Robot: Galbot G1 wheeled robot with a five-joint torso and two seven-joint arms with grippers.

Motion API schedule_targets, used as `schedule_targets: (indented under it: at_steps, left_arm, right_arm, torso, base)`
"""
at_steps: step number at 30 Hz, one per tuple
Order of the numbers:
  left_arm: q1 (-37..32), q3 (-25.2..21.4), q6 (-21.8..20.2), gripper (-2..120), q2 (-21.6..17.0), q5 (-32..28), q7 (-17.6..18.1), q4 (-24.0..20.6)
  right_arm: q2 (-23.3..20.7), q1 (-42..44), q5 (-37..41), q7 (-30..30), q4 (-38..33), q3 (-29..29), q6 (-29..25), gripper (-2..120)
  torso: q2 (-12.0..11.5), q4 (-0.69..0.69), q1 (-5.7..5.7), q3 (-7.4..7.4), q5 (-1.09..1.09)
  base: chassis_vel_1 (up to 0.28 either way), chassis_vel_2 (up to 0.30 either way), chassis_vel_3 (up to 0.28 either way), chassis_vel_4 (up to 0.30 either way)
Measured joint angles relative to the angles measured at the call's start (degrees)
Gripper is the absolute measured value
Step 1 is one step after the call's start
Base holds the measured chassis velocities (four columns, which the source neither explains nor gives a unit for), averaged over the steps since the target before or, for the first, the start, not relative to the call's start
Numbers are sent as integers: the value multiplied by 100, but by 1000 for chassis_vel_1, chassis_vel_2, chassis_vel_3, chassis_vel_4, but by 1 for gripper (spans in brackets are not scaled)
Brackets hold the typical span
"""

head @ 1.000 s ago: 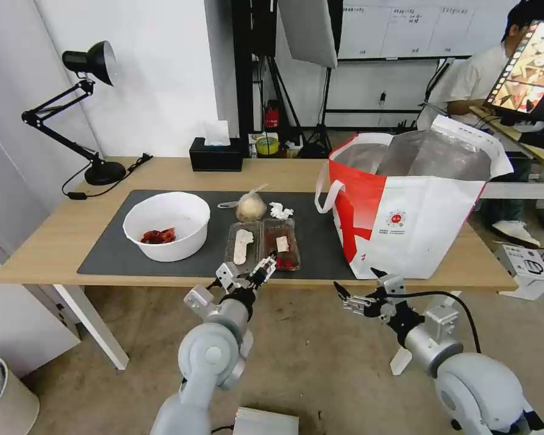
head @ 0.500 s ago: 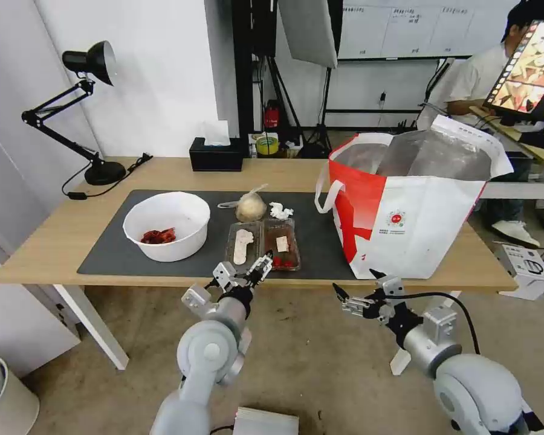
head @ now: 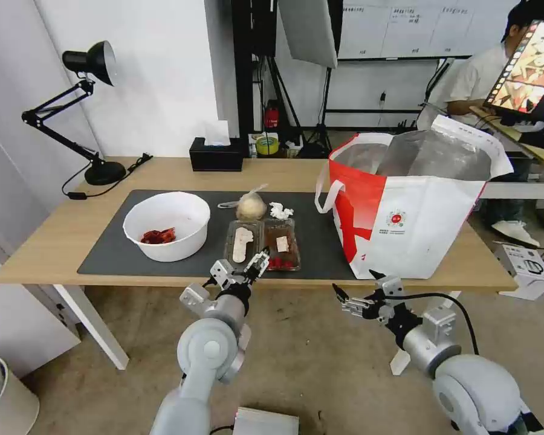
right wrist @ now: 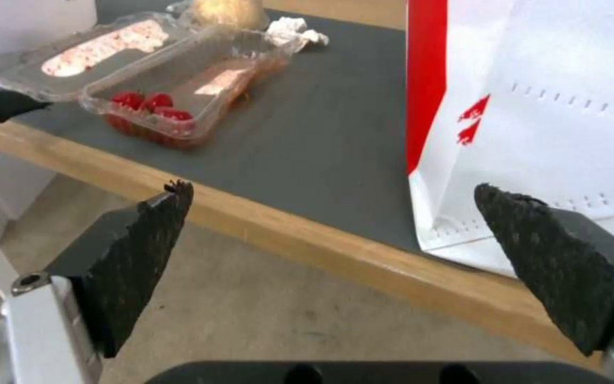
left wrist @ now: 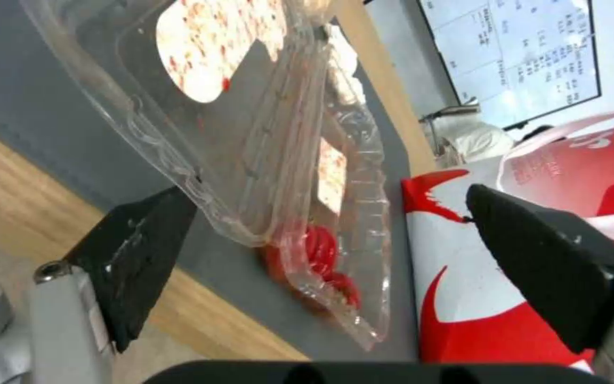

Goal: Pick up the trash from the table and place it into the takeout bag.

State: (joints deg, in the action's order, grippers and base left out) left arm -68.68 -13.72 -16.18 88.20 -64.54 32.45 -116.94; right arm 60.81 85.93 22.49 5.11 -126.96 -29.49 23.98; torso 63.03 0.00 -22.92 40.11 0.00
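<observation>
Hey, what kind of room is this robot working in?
Probably an office or lab used as a test studio: a wooden desk with a desk lamp, a whiteboard on the back wall, and a computer screen nearby.

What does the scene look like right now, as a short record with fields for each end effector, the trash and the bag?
left end effector: open, at the table's near edge, fingers either side of the near end of the food box
right end effector: open, just short of the table's near edge, in front of the bag
bowl: on the mat, red scraps inside
food box: lying open on the mat, red bits in one half
knotted bag: on the mat behind the box
tissue: beside the knotted bag
bag: upright on the table's right end, mouth open
</observation>
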Motion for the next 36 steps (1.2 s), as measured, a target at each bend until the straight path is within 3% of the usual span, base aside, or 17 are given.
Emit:
schedule_targets:
  at_steps: [13, 36]
  left_arm:
    - [66, 38, 76, 100, -12, -16, -181, -31]
    - [302, 1, 176, 100, -33, -51, -196, 6]
  right_arm:
    - [52, 72, -117, 17, 9, 4, -3, 100]
    - [40, 113, -137, 29, -1, -38, -10, 100]
  torso:
    - [0, 0, 0, 0, 0]
    - [0, 0, 0, 0, 0]
  base:
    - [0, 0, 0, 0]
    - [0, 0, 0, 0]
